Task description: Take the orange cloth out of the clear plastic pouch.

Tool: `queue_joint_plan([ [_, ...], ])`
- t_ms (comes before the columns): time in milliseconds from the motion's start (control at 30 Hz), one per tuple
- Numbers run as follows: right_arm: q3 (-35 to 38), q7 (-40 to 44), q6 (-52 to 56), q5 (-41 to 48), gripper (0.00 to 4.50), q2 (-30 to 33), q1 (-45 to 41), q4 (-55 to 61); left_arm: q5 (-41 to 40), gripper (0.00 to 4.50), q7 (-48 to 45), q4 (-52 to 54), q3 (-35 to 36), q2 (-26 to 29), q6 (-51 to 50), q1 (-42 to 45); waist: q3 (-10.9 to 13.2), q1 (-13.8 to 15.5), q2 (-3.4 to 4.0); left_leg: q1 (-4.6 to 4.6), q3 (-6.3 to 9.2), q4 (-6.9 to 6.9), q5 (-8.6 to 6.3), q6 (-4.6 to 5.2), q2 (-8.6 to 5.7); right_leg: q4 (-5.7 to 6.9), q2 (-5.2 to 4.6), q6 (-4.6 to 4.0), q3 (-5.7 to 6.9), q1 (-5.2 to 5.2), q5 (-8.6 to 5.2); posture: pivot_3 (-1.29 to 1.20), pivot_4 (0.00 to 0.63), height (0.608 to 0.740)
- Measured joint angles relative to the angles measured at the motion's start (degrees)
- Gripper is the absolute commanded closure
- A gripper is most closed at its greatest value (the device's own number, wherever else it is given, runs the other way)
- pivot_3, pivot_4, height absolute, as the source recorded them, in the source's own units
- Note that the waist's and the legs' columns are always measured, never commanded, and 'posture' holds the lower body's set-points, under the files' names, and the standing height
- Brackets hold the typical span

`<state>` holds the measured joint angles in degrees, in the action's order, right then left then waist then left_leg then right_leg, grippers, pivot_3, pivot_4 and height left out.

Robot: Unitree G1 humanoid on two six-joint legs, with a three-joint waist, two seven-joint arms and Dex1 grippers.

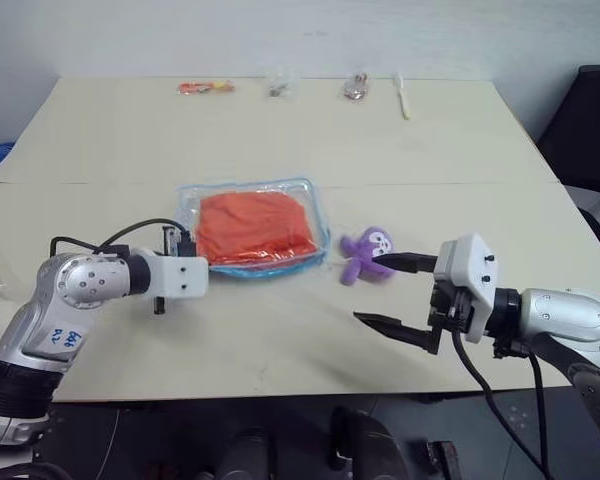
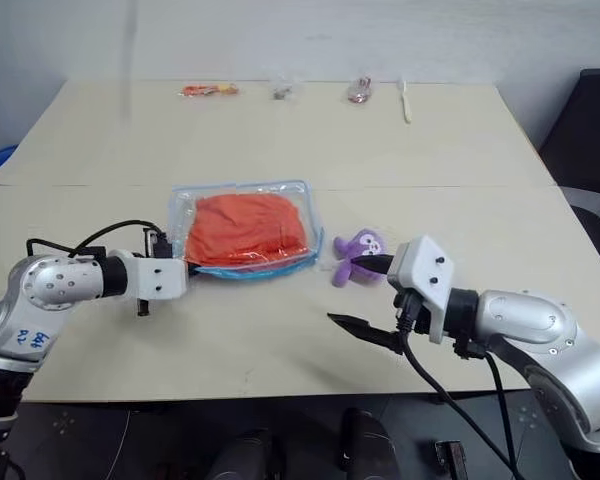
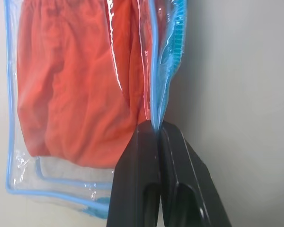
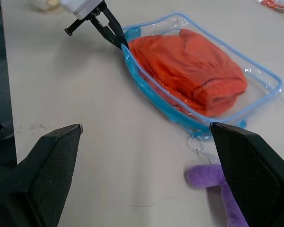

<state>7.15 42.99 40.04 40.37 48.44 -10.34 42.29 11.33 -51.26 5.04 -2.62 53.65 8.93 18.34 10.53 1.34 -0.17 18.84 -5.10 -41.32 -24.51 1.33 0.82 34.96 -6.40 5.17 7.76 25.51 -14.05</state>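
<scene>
While the pouch [image 1: 254, 226] is lying flat near the middle of the table [image 1: 280, 130], we are listing the cloth [image 1: 255, 225] as soft, light and bunched up, likely snagging on the film if dragged; we are judging its upper folds by the open blue edge the best place to take hold. We are noting bright orange creased fabric filling most of a clear pouch with light blue piping. The left gripper [image 3: 157, 130] is pinching that blue edge, fingers pressed together on it. The right gripper [image 1: 390, 293] is hovering wide and empty beside a purple toy [image 1: 366, 253]
</scene>
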Motion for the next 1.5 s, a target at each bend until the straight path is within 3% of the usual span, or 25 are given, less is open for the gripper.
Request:
queue_joint_plan([
  [233, 0.0, 0.1, 0.0, -0.1, 0.0, 0.0, 0.2, 0.0, -3.7, 4.48, -1.2, -5.7, 1.8, 2.7, 10.8, -2.5, 0.0, 0.1, 0.0, 0.0, -0.01, 0.0, 0.0, 0.01, -0.03, 0.01, -0.03, 0.0, 0.01, 0.0, 0.0, 0.0, 0.15, 0.74],
  [533, 0.2, 0.9, 0.0, -0.1, 0.0, 0.4, 1.8, 0.0, -3.8, 4.48, -0.8, -5.1, 1.8, 1.4, 6.2, -2.5, 0.0, 0.0, 0.0, -0.01, -0.03, 0.0, 0.0, 0.01, -0.08, 0.02, 0.01, 0.0, 0.01, 0.0, 0.0, 0.0, 0.15, 0.74],
  [567, 0.2, 1.0, 0.0, -0.1, 0.0, 0.4, 1.8, 0.0, -4.0, 4.03, -0.8, -4.8, 1.8, 1.4, 5.6, -2.6, 0.0, 0.0, 0.0, -0.01, -0.03, 0.0, 0.0, 0.01, -0.08, 0.02, 0.01, 0.0, 0.01, 0.0, 0.0, 0.0, 0.15, 0.74],
  [833, 0.2, 2.2, -0.9, -1.1, 0.0, 0.8, 1.7, -0.6, -8.0, 1.66, -2.9, 1.9, 4.4, 2.6, -0.7, -8.0, 0.0, -0.1, 0.0, -0.03, -0.04, 0.02, -0.01, 0.01, -0.01, 0.01, 0.04, 0.0, -0.01, 0.0, 0.0, 0.0, 0.15, 0.74],
  [967, -0.2, 2.9, -2.8, -3.7, 0.0, 1.0, 1.2, -3.4, -16.5, 0.43, -6.3, 8.1, 11.1, 4.7, -13.3, -12.0, 0.0, -0.1, 0.0, -0.05, -0.04, 0.02, 0.0, 0.01, 0.06, 0.01, 0.01, 0.0, -0.04, 0.0, 0.0, 0.0, 0.15, 0.74],
  [1100, -3.6, 2.3, -6.8, -11.3, 0.0, 1.0, -2.2, -9.4, -33.8, 0.43, -14.0, 14.5, 20.1, 9.8, -34.0, -14.5, 0.0, -0.2, 0.03, -0.06, -0.03, 0.01, 0.0, 0.0, 0.17, 0.02, 0.02, -0.02, -0.05, -0.01, -0.01, 0.0, 0.15, 0.74],
  [1200, -10.2, 1.4, -11.2, -19.7, 0.0, -0.4, -7.0, -17.8, -48.9, 0.43, -18.7, 14.5, 24.5, 14.4, -49.7, -8.2, 0.0, -0.1, 0.04, -0.07, -0.03, -0.01, 0.01, -0.02, 0.01, 0.05, 0.04, -0.03, -0.06, -0.03, -0.02, 0.0, 0.15, 0.74],
  [1333, -15.4, 0.5, -15.1, -26.4, 0.0, -3.8, -11.5, -27.0, -57.5, 0.43, -19.5, 14.4, 23.7, 16.1, -57.1, 2.0, 0.0, -0.4, 0.07, -0.12, -0.06, 0.08, 0.03, -0.06, -0.09, 0.02, 0.09, -0.04, -0.07, -0.03, -0.03, 0.0, 0.15, 0.74],
  [1500, -19.2, -0.3, -20.2, -33.7, 0.0, -6.5, -14.4, -36.5, -60.8, 0.43, -17.8, 14.3, 16.5, 13.3, -60.8, 12.1, 0.1, -1.1, 0.11, -0.08, -0.06, 0.12, 0.04, -0.1, -0.07, -0.01, 0.15, -0.05, -0.05, -0.02, -0.03, 0.0, 0.15, 0.74],
])
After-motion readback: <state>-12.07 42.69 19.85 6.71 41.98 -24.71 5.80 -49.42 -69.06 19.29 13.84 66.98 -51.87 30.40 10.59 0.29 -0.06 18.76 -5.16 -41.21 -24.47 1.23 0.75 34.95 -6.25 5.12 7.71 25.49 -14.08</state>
